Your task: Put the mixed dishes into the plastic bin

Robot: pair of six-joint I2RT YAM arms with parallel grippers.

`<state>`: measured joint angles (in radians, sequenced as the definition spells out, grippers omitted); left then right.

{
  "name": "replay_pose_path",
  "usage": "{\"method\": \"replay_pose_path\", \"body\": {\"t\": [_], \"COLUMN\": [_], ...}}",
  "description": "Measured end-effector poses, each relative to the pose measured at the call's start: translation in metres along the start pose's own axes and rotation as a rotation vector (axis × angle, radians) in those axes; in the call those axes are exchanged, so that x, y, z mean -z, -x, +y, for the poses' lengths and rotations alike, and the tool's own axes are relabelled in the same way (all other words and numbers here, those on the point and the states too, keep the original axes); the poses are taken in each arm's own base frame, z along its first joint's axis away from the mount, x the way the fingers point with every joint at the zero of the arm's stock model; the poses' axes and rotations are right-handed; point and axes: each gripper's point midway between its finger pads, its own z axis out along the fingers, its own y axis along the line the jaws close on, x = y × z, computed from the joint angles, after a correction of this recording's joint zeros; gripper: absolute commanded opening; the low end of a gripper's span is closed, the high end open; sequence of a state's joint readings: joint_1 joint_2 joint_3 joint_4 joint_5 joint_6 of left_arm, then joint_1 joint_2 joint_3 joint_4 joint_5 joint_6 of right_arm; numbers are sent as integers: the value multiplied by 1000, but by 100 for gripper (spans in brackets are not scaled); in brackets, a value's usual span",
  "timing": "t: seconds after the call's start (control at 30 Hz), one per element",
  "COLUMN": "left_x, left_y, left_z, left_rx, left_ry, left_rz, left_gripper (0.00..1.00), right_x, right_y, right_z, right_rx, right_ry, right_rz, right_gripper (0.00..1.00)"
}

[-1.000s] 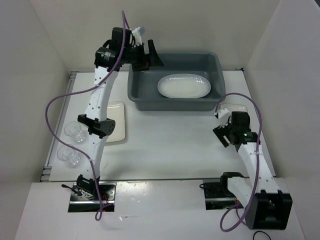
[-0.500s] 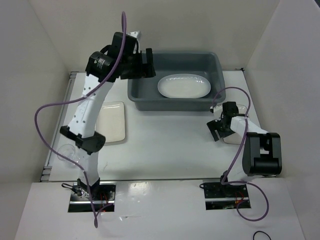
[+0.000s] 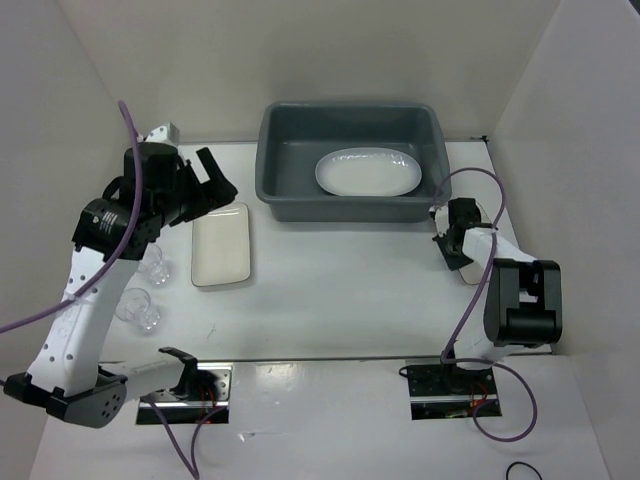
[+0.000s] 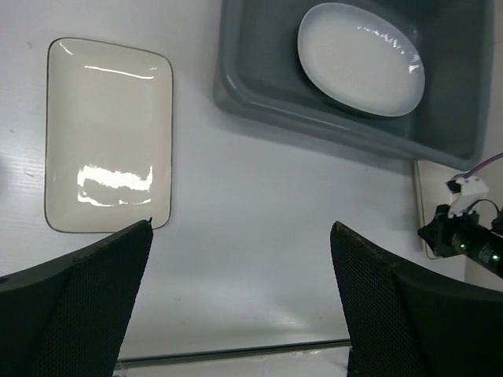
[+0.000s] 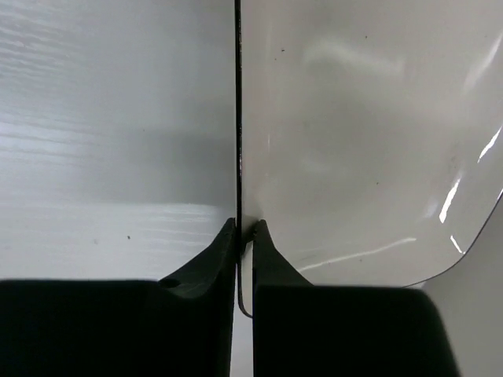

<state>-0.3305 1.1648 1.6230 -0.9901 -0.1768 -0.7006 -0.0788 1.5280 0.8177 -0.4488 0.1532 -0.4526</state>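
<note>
Now right jaws clamp the rim of the white rounded-rectangle plate (image 5: 354, 157), likely the only purchase on a flat dish; left jaws spread empty near the cream rounded-rectangle plate (image 4: 108, 133).

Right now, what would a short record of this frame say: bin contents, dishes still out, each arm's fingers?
bin contents: large white oval platter in the dark grey plastic bin
still out, left: cream rounded-rectangle plate; two small clear glass cups
left fingers: open, holding nothing
right fingers: shut on the rim of a white plate right of the bin
</note>
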Motion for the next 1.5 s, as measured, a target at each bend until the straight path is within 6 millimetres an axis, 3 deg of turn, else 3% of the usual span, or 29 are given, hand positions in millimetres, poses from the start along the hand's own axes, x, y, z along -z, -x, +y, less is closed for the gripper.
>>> {"method": "replay_pose_path", "body": {"t": [0.03,0.27,0.5,0.6,0.8,0.93,1.07,1.33,1.5], "left_x": [2,-1,-2,-5,-17,-21,-22,-28,-33], "left_y": [4,10,13,14,4,0,-4,-28,-67], "left_z": [-2,-2,-2,-1,1,2,1,10,9], "left_rx": [11,35,46,45,34,16,12,15,69], "left_ry": [-9,-24,-42,-50,-59,-65,-71,-67,-132], "left_rz": [-14,-17,-17,-14,29,47,61,127,220], "left_gripper": [100,100,100,100,100,100,100,100,100], "right_x": [0,6,33,52,55,59,75,113,119], "right_y": [-2,-25,-90,-103,-88,-61,-42,-30,-39], "right_z": [-3,-14,-34,-38,-21,2,30,92,117], "right_rx": [13,133,306,401,604,802,1003,1267,1289], "right_ry": [-9,-35,-23,-6,105,132,141,200,286], "right_rz": [10,92,218,217,133,34,-124,-361,-372], "right_gripper": [0,0,1,1,0,0,0,0,0]}}
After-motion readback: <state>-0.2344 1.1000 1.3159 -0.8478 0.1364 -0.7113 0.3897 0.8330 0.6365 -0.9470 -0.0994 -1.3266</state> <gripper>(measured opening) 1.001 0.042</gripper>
